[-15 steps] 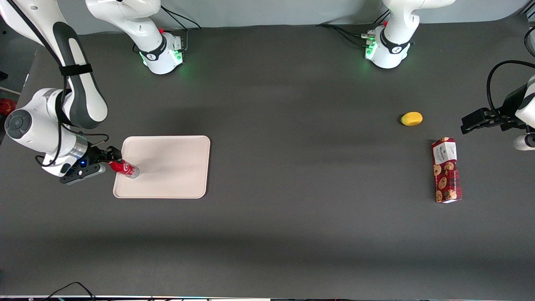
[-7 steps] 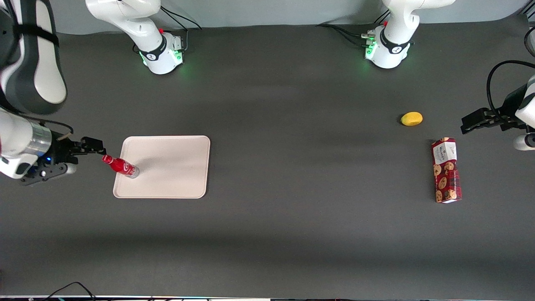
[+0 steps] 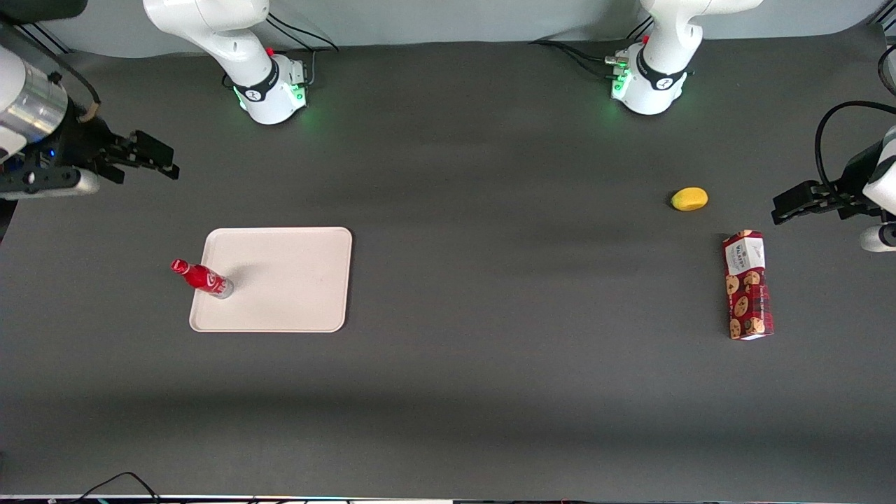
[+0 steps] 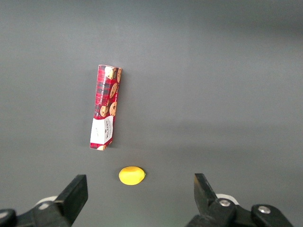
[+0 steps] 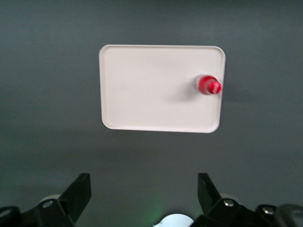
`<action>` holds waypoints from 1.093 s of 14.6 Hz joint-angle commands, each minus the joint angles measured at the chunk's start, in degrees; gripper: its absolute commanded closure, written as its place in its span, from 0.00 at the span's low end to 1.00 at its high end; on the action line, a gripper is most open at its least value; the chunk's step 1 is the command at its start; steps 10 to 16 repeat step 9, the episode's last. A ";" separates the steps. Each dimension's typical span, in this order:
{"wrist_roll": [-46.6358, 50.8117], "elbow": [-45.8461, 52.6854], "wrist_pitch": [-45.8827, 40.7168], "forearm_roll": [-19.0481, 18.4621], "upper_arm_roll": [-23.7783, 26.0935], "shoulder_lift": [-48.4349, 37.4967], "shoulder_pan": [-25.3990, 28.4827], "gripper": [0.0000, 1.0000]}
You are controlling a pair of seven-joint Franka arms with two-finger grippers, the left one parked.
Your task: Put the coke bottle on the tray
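Observation:
The coke bottle point(image 3: 201, 278), slim and red with a red cap and silvery base, stands upright on the cream-beige tray point(image 3: 287, 280), near the tray's edge toward the working arm's end of the table. In the right wrist view the bottle point(image 5: 208, 85) shows from above on the tray point(image 5: 151, 90). My gripper point(image 3: 155, 159) is open and empty, raised well above the table, farther from the front camera than the tray and apart from the bottle. Its fingers point(image 5: 79, 191) stand wide apart over bare table.
A yellow lemon-like fruit point(image 3: 689, 199) and a red cookie box point(image 3: 747, 285) lie toward the parked arm's end of the table; both also show in the left wrist view, fruit point(image 4: 131, 175) and box point(image 4: 106, 106). Two arm bases point(image 3: 269, 87) stand along the table's back edge.
My gripper let go of the bottle, drew back from it, then rose and moved away from the front camera. The bottle stays standing on the tray.

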 commanded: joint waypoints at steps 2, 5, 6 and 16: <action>1.11 -4.82 2.82 -3.84 -2.62 -2.64 -0.66 0.00; 0.93 -3.07 8.35 -3.93 -5.71 1.82 -0.22 0.00; 1.28 -0.27 8.10 -3.93 -5.71 4.28 -0.22 0.00; 1.19 3.36 7.39 -4.28 -5.80 7.03 -0.22 0.00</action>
